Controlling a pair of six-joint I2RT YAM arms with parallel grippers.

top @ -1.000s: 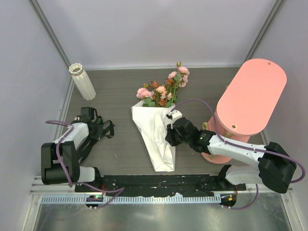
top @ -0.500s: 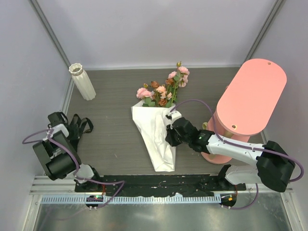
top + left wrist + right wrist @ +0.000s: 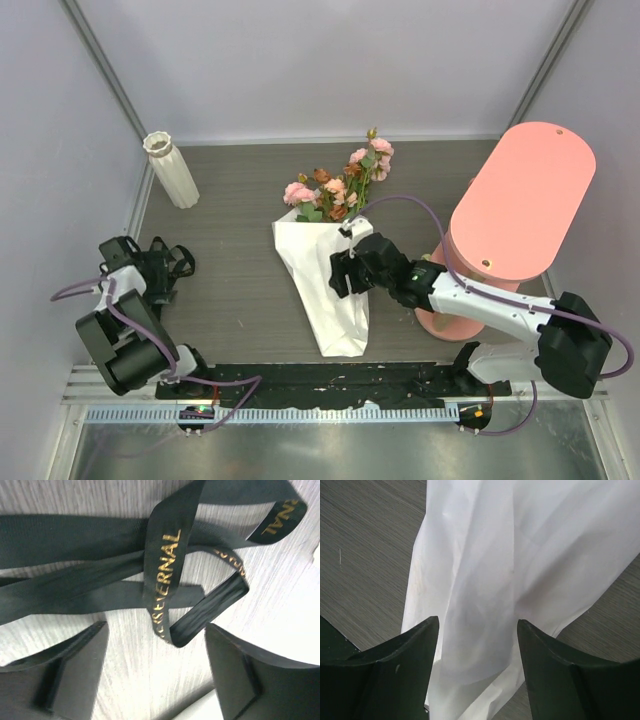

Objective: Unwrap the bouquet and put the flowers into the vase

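Bouquet lies flat beneath the parted right fingers, not gripped.

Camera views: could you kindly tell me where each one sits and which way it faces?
Top external: above and behind the bases, facing down on table, bouquet, vase; both arms show.
Left wrist: faces down at the black ribbon; the open left gripper shows.
Right wrist: faces down at the white paper; the open right gripper shows.
Shared: top external and right wrist both see that paper.

Black ribbon lies on the table, end effector spread.
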